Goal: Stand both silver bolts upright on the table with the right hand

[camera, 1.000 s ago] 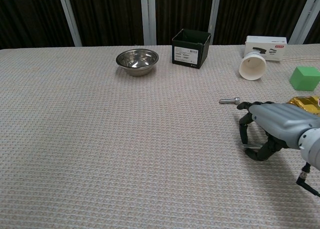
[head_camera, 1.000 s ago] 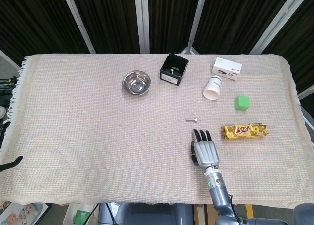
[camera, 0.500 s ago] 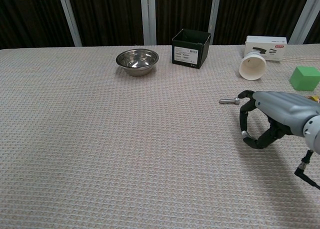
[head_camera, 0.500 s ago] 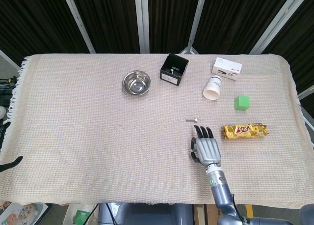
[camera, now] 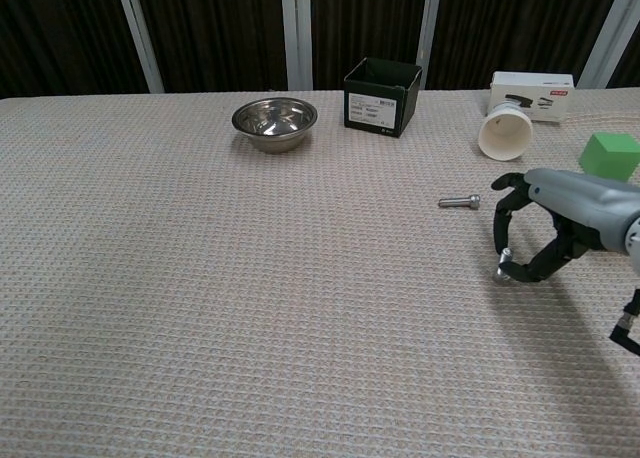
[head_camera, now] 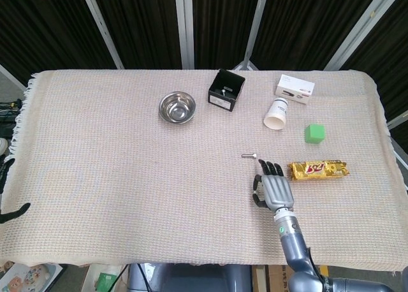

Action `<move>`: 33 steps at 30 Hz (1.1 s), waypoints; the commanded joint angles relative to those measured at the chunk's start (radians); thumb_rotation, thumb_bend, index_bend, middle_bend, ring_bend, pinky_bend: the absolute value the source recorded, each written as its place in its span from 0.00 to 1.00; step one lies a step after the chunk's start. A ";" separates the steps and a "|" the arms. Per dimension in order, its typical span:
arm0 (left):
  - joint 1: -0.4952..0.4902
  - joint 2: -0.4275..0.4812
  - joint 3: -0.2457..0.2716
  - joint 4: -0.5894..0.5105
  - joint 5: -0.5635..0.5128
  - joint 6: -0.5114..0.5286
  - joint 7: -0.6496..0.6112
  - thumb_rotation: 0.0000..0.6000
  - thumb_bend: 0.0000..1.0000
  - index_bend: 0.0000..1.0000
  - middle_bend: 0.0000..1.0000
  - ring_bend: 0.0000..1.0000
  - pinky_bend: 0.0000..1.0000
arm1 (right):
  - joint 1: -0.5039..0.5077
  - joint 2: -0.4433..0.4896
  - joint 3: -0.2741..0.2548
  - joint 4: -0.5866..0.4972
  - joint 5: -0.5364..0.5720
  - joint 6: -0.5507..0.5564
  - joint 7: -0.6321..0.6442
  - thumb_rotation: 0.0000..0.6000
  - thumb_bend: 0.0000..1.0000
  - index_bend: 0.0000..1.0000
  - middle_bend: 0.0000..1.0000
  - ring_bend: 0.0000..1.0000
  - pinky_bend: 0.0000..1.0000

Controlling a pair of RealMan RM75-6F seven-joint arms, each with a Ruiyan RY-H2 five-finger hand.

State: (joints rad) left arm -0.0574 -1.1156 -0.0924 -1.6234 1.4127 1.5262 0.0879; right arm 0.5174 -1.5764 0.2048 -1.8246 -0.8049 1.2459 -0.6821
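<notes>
Steel bowl (camera: 274, 122) and black box (camera: 382, 96) sit far back on the tabletop (camera: 200, 298). One silver bolt (camera: 459, 202) lies flat just left of the right hand (camera: 545, 228). That hand hangs low, fingers curled, pinching a second bolt (camera: 504, 263) at the thumb tip; left hand partly seen at the left edge.

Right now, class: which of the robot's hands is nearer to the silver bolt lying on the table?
Right. The right hand sits just right of the lying bolt, holding another bolt. The left hand is partly visible at the left edge.
</notes>
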 commanded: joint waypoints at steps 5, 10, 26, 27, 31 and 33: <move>0.000 -0.001 -0.001 0.000 -0.001 0.000 0.001 1.00 0.01 0.10 0.02 0.00 0.00 | 0.009 0.016 -0.003 -0.011 0.014 -0.003 0.005 1.00 0.37 0.62 0.07 0.01 0.00; 0.000 -0.001 0.001 -0.001 0.002 0.001 0.005 1.00 0.01 0.10 0.02 0.00 0.00 | 0.018 0.028 -0.004 -0.019 0.031 -0.011 0.012 1.00 0.37 0.62 0.07 0.01 0.00; 0.000 -0.002 -0.001 -0.001 -0.001 0.002 0.003 1.00 0.01 0.10 0.02 0.00 0.00 | 0.025 0.115 -0.011 -0.086 0.057 -0.009 0.037 1.00 0.37 0.62 0.07 0.01 0.00; 0.000 -0.002 -0.001 -0.001 -0.001 0.002 0.003 1.00 0.01 0.10 0.02 0.00 0.00 | 0.025 0.117 -0.012 -0.087 0.057 -0.009 0.038 1.00 0.37 0.62 0.07 0.01 0.00; 0.002 -0.001 0.000 -0.002 0.000 0.005 0.003 1.00 0.01 0.10 0.02 0.00 0.00 | 0.022 0.137 -0.015 -0.092 0.062 -0.015 0.053 1.00 0.37 0.62 0.07 0.01 0.00; 0.003 0.000 -0.001 -0.002 -0.002 0.006 0.002 1.00 0.01 0.10 0.02 0.00 0.00 | 0.018 0.151 -0.017 -0.092 0.064 -0.018 0.065 1.00 0.37 0.62 0.07 0.01 0.00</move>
State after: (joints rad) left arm -0.0550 -1.1161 -0.0932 -1.6253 1.4113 1.5319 0.0901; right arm 0.5384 -1.4327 0.1897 -1.9162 -0.7426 1.2306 -0.6244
